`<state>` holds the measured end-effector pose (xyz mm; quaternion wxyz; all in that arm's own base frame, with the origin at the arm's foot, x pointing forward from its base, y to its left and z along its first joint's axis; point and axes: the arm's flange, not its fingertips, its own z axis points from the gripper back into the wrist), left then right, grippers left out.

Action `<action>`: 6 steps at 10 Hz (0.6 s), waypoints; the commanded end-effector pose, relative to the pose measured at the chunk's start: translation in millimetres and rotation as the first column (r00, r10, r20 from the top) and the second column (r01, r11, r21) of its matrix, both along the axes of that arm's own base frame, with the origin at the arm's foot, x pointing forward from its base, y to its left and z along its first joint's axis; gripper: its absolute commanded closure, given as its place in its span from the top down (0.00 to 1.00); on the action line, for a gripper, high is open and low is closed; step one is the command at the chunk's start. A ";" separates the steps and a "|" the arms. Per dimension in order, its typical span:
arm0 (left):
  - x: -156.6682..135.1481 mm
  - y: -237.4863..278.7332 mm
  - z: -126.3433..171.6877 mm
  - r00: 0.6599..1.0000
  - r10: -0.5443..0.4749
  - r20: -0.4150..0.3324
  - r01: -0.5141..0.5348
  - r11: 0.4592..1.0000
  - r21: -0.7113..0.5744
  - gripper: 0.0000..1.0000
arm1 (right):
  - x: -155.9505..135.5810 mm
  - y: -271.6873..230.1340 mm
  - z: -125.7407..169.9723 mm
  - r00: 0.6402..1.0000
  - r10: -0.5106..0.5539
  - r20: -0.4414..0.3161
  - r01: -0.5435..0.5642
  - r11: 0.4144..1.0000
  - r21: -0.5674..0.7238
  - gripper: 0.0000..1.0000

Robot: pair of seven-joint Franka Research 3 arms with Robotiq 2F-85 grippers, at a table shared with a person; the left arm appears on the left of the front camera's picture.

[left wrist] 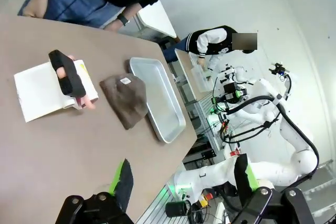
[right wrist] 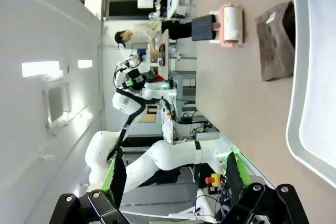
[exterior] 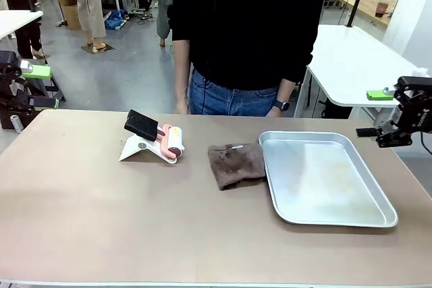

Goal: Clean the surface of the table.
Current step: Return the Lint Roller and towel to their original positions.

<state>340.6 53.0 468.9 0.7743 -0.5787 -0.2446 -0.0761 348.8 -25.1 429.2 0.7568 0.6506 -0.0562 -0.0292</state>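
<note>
Grippers: left [left wrist: 181, 184] and right [right wrist: 173, 177] both spread, empty.
Risk: we could shove the cloth [exterior: 235, 164] under the tray [exterior: 322, 138], leaving the table [exterior: 101, 220] unwiped.

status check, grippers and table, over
Left gripper and right gripper open, off the table edges. Table untouched. On it: brown cloth, metal tray, lint roller.

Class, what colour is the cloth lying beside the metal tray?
Brown cloth; clearest in the front view.
</note>
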 end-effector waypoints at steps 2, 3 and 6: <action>-3.8 7.4 5.2 0.999 0.009 0.034 -0.009 1.000 -0.004 1.00 | 1.9 5.9 7.4 1.000 -0.010 0.008 0.010 1.000 -0.004 1.00; -3.8 7.4 5.2 0.999 0.009 0.034 -0.009 1.000 -0.004 1.00 | 1.9 5.9 7.4 1.000 -0.010 0.008 0.010 1.000 -0.004 1.00; -3.8 7.4 5.2 0.999 0.009 0.034 -0.009 1.000 -0.004 1.00 | 1.9 5.9 7.4 1.000 -0.010 0.008 0.010 1.000 -0.004 1.00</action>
